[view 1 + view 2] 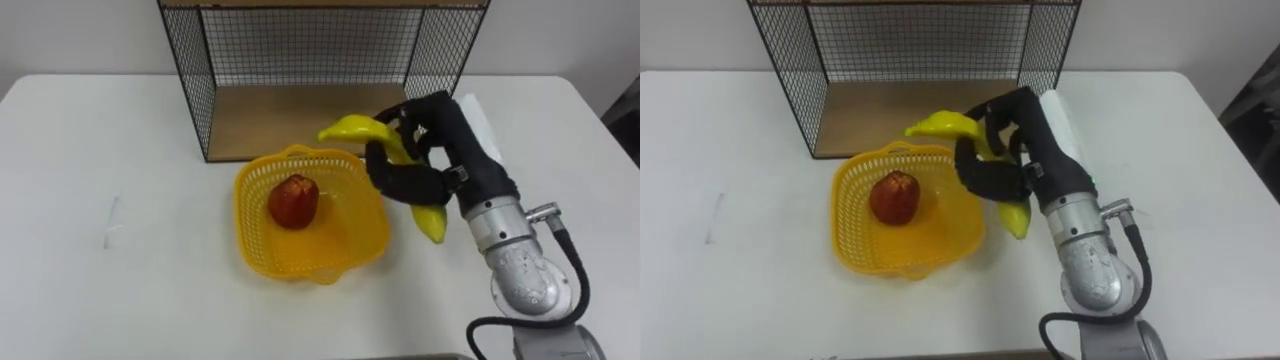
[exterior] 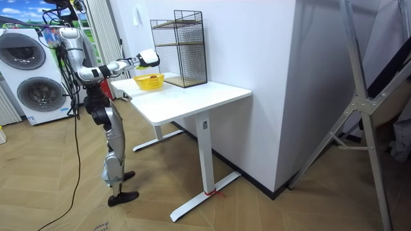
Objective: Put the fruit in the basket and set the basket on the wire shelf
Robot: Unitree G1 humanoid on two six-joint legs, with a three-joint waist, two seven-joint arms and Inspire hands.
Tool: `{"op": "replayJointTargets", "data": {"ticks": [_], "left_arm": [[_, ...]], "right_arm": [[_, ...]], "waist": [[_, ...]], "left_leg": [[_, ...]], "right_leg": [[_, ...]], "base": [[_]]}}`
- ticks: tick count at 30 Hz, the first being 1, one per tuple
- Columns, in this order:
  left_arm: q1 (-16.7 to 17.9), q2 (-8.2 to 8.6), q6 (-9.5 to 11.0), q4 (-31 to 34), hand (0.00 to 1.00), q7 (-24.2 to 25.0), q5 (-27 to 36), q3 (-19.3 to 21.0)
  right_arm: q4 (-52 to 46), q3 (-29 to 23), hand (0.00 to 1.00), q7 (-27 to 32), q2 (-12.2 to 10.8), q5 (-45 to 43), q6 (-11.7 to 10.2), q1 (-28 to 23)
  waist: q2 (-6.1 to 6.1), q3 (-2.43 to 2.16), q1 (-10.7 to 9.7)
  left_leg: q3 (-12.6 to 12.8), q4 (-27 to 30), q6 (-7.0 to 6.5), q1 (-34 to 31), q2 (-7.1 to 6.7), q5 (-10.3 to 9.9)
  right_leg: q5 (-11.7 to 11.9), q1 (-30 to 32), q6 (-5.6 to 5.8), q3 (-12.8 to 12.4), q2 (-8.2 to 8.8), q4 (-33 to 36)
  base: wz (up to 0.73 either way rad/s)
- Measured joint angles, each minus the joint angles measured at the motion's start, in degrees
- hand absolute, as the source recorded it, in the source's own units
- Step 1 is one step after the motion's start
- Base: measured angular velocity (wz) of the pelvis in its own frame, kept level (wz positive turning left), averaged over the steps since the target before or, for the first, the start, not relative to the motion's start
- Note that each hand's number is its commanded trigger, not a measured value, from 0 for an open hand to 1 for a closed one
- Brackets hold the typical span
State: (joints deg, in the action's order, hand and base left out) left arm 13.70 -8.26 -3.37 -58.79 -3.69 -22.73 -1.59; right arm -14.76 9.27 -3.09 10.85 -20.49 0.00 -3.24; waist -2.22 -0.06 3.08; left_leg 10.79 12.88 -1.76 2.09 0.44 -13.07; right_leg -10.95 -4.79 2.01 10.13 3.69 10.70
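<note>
A white desk [image 2: 212, 96] on white legs stands against a plain white wall [image 2: 257, 51] in even, bright light. The floor [image 2: 64, 199] is warm wood laid in a herringbone pattern. At the room view's far left stand two white washing machines [image 2: 38, 93]; near its right, a grey metal frame [image 2: 359, 102] leans.

Bright, even light leaves only soft shadows beside the basket [image 1: 250, 212].

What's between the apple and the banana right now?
Only the basket itself: its bare floor and right rim, in both eye views. The right robot hand grips the banana beside that rim.
</note>
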Motion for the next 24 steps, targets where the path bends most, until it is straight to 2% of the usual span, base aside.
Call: {"op": "replayJointTargets", "data": {"ticks": [3, 6, 7, 8, 10, 24], "left_arm": [[-1.8, -0.69, 0.0, -0.9, 0.00, 1.1, 0.0, -1.7], [-2.5, -0.99, 0.0, -0.9, 0.00, 2.0, 0.0, -2.0], [-2.6, -1.17, 0.0, -1.1, 0.00, 2.2, 0.0, -2.0], [-2.8, -1.32, 0.0, -1.7, 0.00, 2.3, 0.0, -2.0], [-3.2, -1.43, 0.0, -2.3, 0.00, 2.8, 0.0, -2.2], [-4.1, -1.45, 0.0, -3.8, 0.00, 3.2, 0.1, -3.2]], "right_arm": [[0.0, 3.0, 1.00, -2.3, 0.8, -0.1, 0.0, 0.1], [0.0, 3.8, 1.00, -3.8, 0.8, -0.1, 0.0, 0.2], [0.0, 4.2, 0.94, -4.1, 0.8, -0.1, 0.0, 0.5], [0.0, 4.6, 0.66, -4.2, 0.9, -0.1, 0.0, 0.8], [0.0, 5.2, 0.00, -4.5, 0.9, -0.2, 0.0, 1.4], [0.1, 5.3, 0.00, -4.6, 0.8, -0.2, 0.0, 1.9]], "waist": [[-0.04, -0.02, 1.8], [-0.19, 0.06, 2.2], [-0.28, 0.13, 2.3], [-0.33, 0.17, 2.3], [-0.33, 0.22, 2.2], [-0.27, 0.40, 2.2]], "left_leg": [[-0.1, 0.2, 0.00, -0.2, 0.04, 0.0], [-0.3, 0.5, 0.00, -0.5, 0.01, 0.0], [-0.4, 0.5, 0.00, -0.6, -0.01, 0.0], [-0.6, 0.5, 0.00, -0.6, -0.01, 0.0], [-0.8, 0.6, 0.00, -0.7, 0.00, 0.0], [-1.7, 0.9, 0.00, -1.4, -0.08, 0.0]], "right_leg": [[0.0, 0.0, 0.00, 0.1, -0.01, -0.1], [0.0, 0.1, 0.00, 0.3, 0.04, -0.1], [0.0, 0.0, 0.00, 0.5, 0.06, -0.1], [0.0, 0.0, 0.00, 0.8, 0.08, 0.0], [0.0, -0.1, 0.00, 0.9, 0.08, 0.0], [0.0, -0.1, 0.00, 1.5, 0.07, 0.0]], "base": [[0.01], [0.05], [0.07], [0.07], [0.06], [0.03]]}}
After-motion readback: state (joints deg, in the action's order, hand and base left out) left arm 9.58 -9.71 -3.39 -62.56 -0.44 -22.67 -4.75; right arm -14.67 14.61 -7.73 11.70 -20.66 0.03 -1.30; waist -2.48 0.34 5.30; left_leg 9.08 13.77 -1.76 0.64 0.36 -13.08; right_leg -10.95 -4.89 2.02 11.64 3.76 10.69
